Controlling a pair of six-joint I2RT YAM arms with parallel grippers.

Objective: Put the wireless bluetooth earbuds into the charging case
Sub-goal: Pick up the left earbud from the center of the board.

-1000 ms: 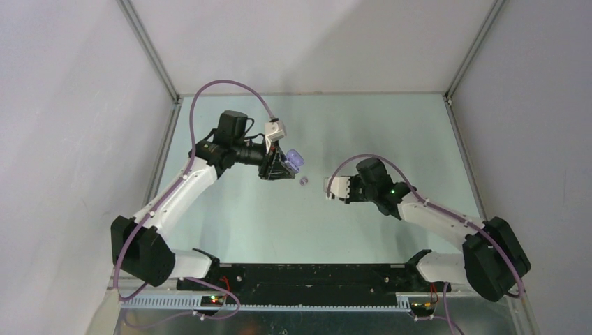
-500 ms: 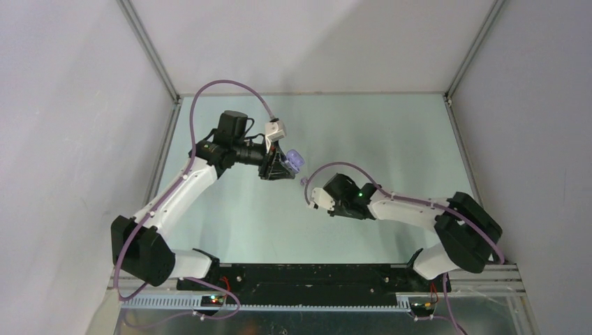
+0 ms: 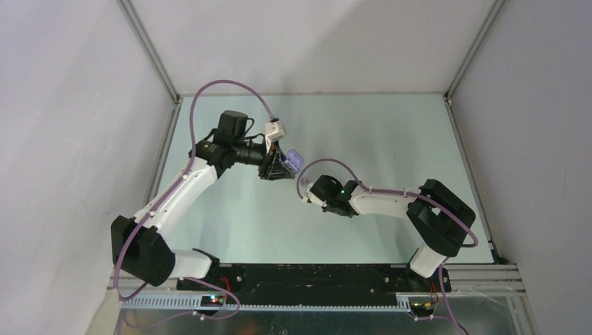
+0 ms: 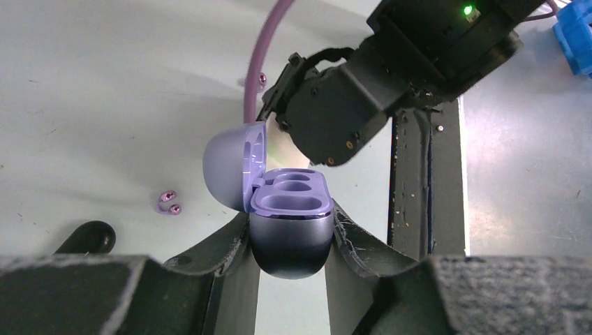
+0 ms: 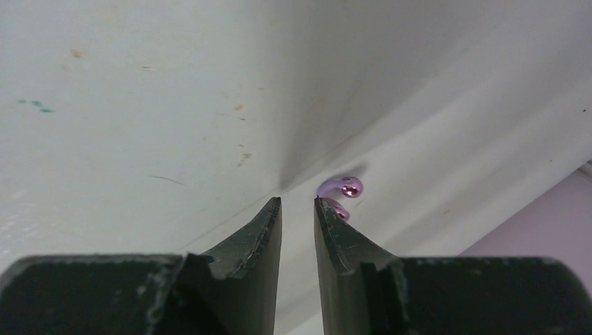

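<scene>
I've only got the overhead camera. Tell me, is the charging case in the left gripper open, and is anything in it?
Observer: The left wrist view shows the charging case clamped in the left gripper, lid flipped open, both wells empty.
Operator: Has the right gripper got an earbud?
Observer: No. In the right wrist view the right gripper has its jaws slightly apart with nothing between them. A lilac earbud lies on the table just outside one fingertip.

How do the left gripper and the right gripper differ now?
The left gripper is shut on the open case; the right gripper holds nothing, an earbud lying just beside one finger. The left jaws are closed on the case; the right jaws leave a narrow gap. Both have dark fingers.
</scene>
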